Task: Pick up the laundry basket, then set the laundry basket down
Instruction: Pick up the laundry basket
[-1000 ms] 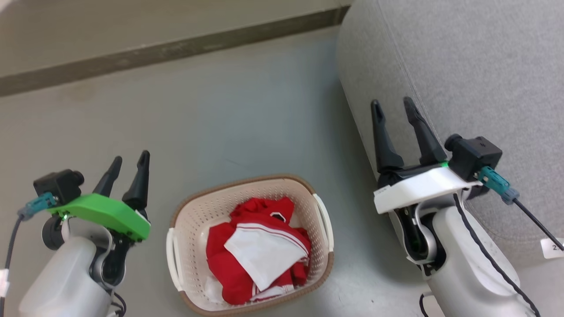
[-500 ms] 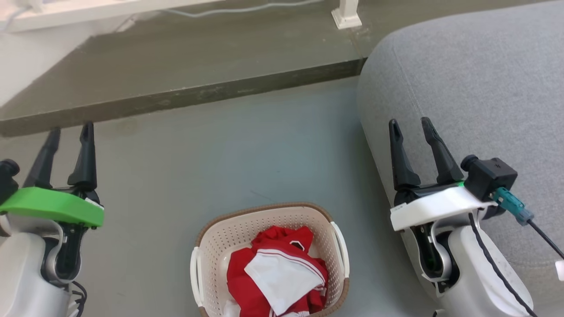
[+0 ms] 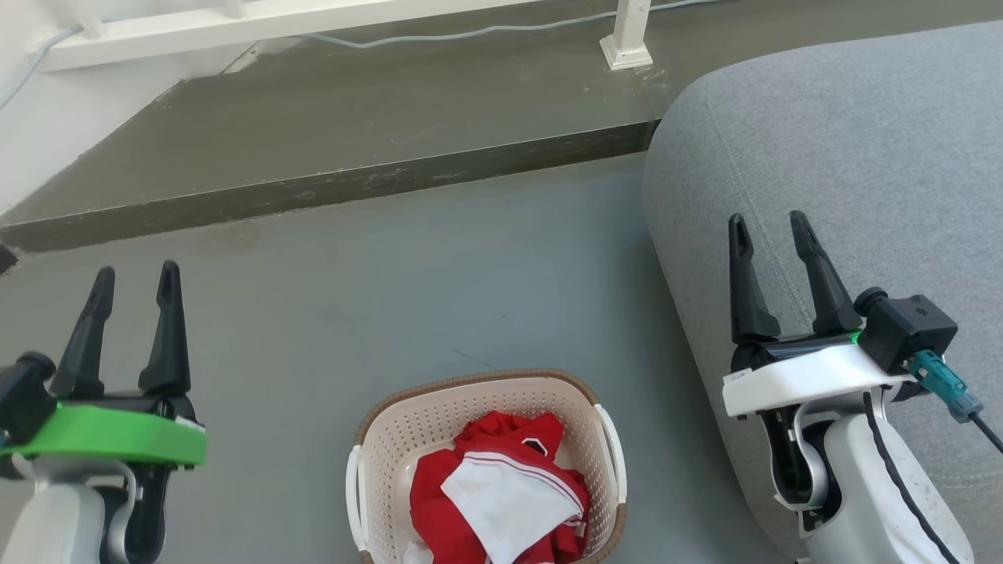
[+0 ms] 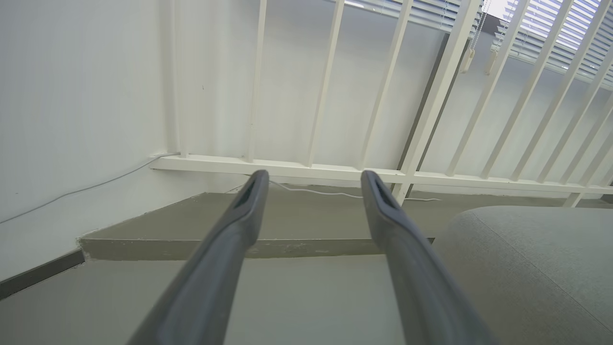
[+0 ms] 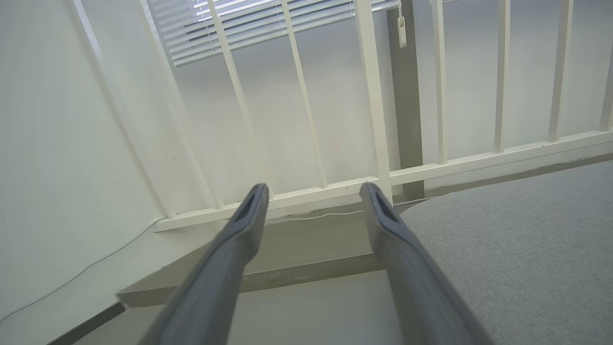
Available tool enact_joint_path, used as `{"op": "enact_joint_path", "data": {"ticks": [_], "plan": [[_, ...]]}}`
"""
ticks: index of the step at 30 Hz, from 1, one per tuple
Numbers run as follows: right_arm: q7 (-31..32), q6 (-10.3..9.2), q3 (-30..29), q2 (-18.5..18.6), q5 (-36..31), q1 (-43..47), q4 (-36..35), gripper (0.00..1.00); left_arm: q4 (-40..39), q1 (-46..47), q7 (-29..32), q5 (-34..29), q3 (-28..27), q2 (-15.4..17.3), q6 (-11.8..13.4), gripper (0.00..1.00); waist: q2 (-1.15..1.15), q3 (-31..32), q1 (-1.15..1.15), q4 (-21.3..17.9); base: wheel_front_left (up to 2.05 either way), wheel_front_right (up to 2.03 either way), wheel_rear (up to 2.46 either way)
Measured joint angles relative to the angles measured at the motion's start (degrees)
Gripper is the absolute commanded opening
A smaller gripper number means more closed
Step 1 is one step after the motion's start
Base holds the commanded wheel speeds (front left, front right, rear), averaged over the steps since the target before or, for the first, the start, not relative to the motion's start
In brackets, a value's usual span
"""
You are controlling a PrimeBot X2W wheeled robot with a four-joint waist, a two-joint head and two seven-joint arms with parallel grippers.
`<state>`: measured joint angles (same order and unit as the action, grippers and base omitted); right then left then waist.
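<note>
Approaching the pick-up: judge both arms must drop and close inward, one onto each white side handle (image 3: pixel 617 462), level, to avoid tipping. Cream perforated plastic laundry basket with brown woven-look rim (image 3: pixel 470 378) sits on grey floor (image 3: pixel 392 298) between left gripper (image 3: pixel 135 276) and right gripper (image 3: pixel 768 222), well apart from both. Both grippers' fingers spread, empty.

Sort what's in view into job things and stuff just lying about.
Job: laundry basket; left gripper, open; right gripper, open.
Lying about: red and white clothes in the basket; grey sofa; white railing; cable; raised step.
</note>
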<state>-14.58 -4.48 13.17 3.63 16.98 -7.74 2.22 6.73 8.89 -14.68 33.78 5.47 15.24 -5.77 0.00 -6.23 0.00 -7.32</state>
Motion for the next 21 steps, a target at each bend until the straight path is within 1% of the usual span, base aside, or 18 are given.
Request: {"op": "enact_joint_path", "data": {"ticks": [6,11,12,21], "plan": [[0.00,0.11,-0.47,-0.07,-0.55,1.11,-0.15,1.00,-2.96,-3.73,0.00,-3.35,-1.68,-1.85,-0.01,1.00,0.00,-0.05,0.00,0.15,0.00,0.00,0.00],[0.00,0.57,-0.58,-0.12,-0.94,1.29,-0.26,1.00,-4.78,-4.66,0.01,-4.08,-2.76,-3.30,-0.03,1.00,0.00,-0.44,0.00,0.25,0.00,0.00,0.00],[0.00,0.90,-0.57,-0.12,-0.96,1.31,-0.26,1.00,-5.14,-4.83,0.00,-4.27,-2.92,-3.50,-0.09,1.00,0.00,-0.53,0.00,0.27,0.00,0.00,0.00],[0.00,1.42,-0.57,-0.23,-1.03,1.43,-0.24,1.00,-5.97,-6.79,0.01,-5.88,-4.14,-5.37,-0.69,1.00,0.00,-1.21,0.00,0.25,0.00,0.00,0.00]]}}
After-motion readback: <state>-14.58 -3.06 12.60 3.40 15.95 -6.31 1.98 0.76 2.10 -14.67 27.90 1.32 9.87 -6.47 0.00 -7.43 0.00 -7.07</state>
